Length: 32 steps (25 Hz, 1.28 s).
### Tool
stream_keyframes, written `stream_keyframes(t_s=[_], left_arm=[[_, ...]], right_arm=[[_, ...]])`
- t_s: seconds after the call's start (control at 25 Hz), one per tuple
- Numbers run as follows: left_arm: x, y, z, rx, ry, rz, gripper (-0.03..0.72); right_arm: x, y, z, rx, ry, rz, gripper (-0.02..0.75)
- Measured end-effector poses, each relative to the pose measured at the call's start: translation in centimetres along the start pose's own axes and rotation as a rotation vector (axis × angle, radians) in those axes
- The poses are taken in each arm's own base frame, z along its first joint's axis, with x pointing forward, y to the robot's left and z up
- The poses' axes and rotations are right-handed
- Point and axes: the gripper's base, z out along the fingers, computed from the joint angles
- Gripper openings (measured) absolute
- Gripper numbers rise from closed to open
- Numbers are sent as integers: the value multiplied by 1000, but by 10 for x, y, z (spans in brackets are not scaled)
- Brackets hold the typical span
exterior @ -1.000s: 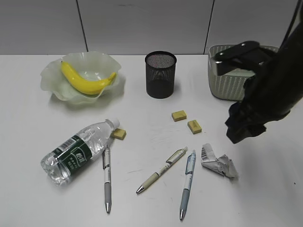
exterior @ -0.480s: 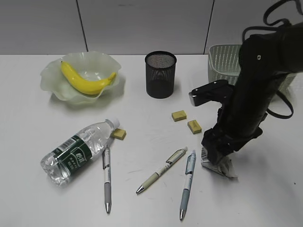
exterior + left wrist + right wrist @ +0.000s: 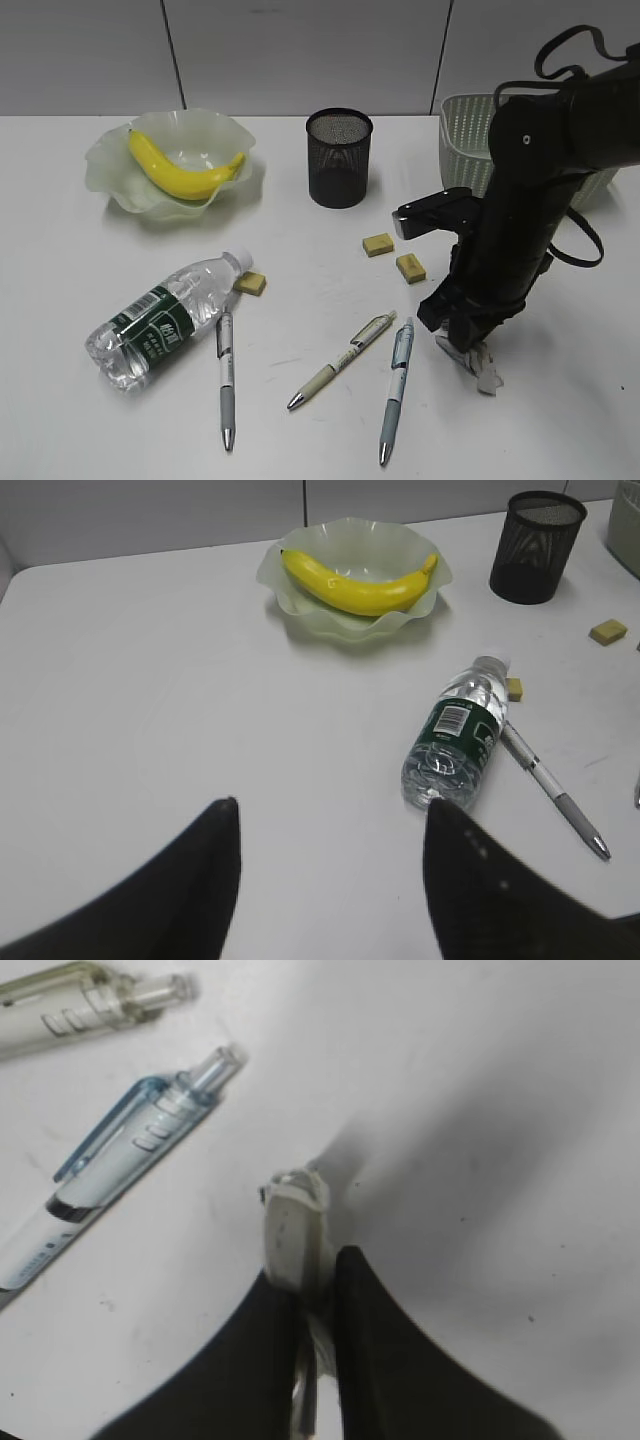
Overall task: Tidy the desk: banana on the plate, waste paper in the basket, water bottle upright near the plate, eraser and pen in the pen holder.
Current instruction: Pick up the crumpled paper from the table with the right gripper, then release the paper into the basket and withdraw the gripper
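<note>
While right jaws pinch waste paper [image 3: 293, 1228]: three pens, three erasers.

On the white desk [image 3: 80, 260] there were three pens [image 3: 226, 375], three small tan erasers [image 3: 378, 244], one water bottle [image 3: 160, 322], one banana [image 3: 180, 170], one pale-green plate [image 3: 110, 185], one black mesh pen holder [image 3: 339, 158], one green basket [image 3: 465, 130] and one piece of crumpled waste paper [image 3: 483, 365].
</note>
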Motion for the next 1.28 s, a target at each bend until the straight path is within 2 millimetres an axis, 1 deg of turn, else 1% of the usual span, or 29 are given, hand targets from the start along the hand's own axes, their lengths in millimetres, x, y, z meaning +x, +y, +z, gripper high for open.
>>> stream_keyframes(t_s=[0.08,0.16,0.2,0.28,0.32,0.44,0.6,0.68,0.72,0.76,0.84,0.92,1.0,1.04,1.12,1.28], left_arm=[[0,0,0,0,0,0,435],[0,0,0,0,0,0,435],[0,0,0,0,0,0,435],[0,0,0,0,0,0,435],[0,0,0,0,0,0,435],[0,0,0,0,0,0,435],[0,0,0,0,0,0,435],[0,0,0,0,0,0,435],[0,0,0,0,0,0,435],[0,0,0,0,0,0,435],[0,0,0,0,0,0,435],[0,0,0,0,0,0,435],[0,0,0,0,0,0,435],[0,0,0,0,0,0,435],[0,0,0,0,0,0,435],[0,0,0,0,0,0,435]], right_arm=[[0,0,-1,0,-1,0,84],[0,1,-7,-1,-7,-3,84],[-1,2,-12,-1,-18,-5,84],[-4,3,-30,6,-75,-12,84],[-5,3,-41,11,-106,-18,84],[-8,4,-83,52,-229,-41,84],[-6,-1,-147,193,-412,-42,84],[-7,-9,-171,283,-482,-24,83],[-9,-15,-180,315,-510,0,83],[-11,-21,-188,341,-546,16,83],[-17,-38,-200,365,-614,67,83],[-25,-57,-202,374,-661,117,83],[-34,-74,-197,371,-685,159,83],[-40,-85,-189,372,-688,179,83],[-52,-99,-176,371,-702,195,83],[-80,-113,-146,358,-717,193,83]])
